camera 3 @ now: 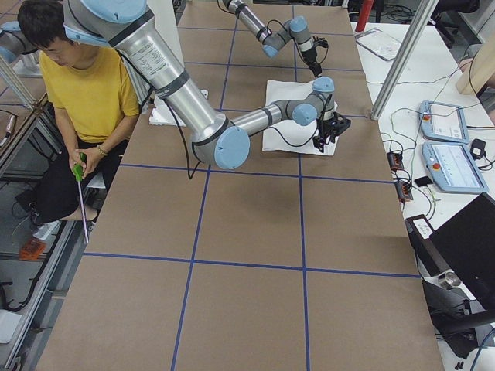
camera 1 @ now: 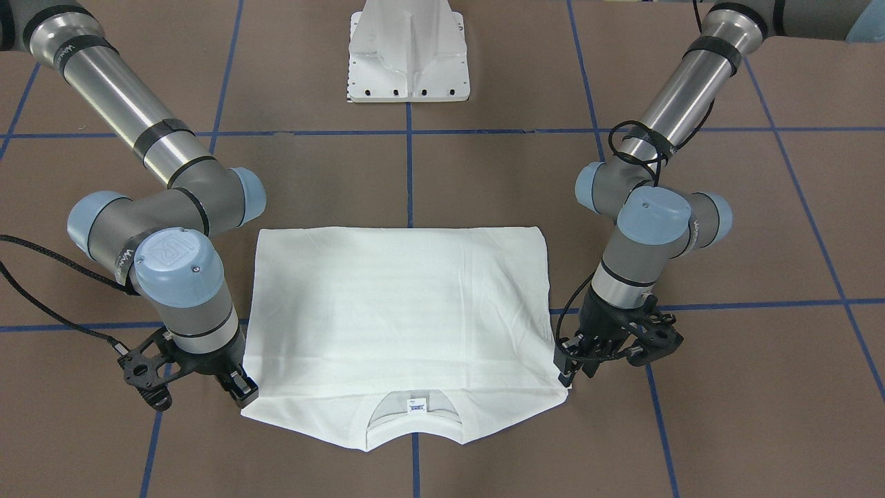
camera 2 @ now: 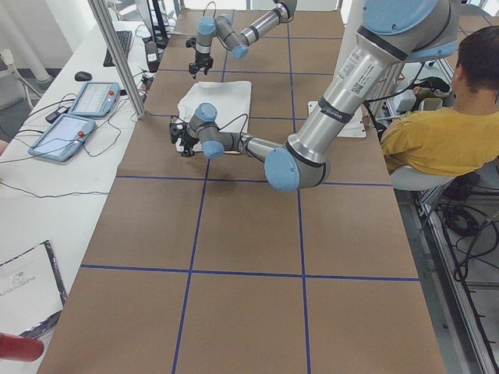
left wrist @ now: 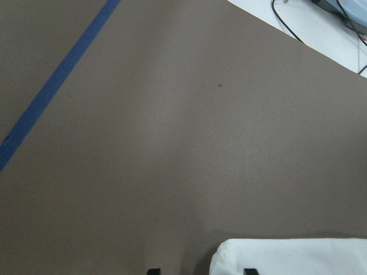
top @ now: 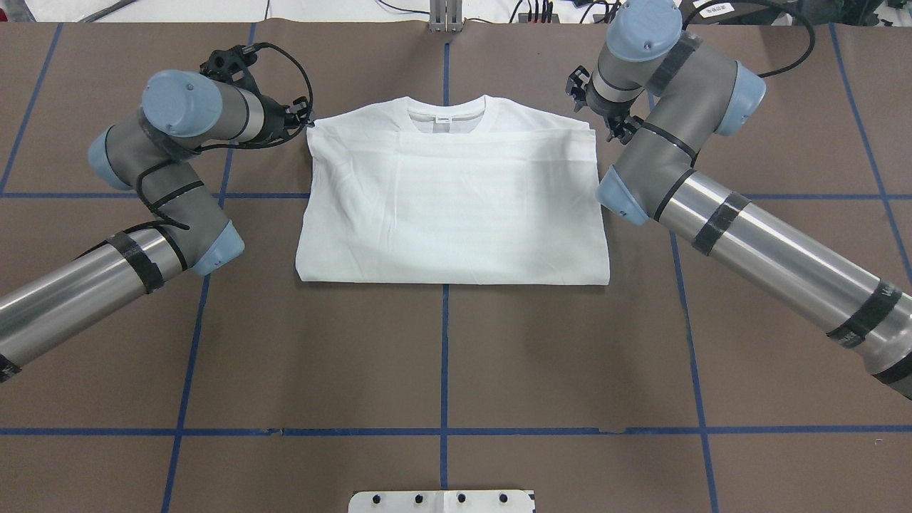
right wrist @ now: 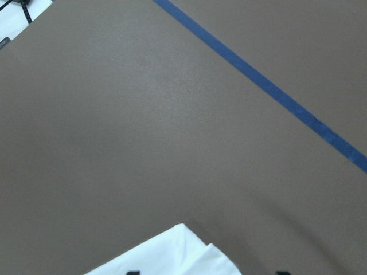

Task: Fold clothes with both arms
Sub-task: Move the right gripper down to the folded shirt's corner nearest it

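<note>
2 collar-end corners of the white T-shirt (camera 1: 401, 304), folded flat on the worktop (camera 1: 484, 173), sit between the parted fingers of the left tool (camera 1: 568, 370) and the right tool (camera 1: 242, 391); being light, limp cloth, it is probably best pinched there through all layers.

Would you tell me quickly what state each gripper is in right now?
Left gripper: open, at one collar-end corner of the shirt.
Right gripper: open, at the other collar-end corner.
</note>
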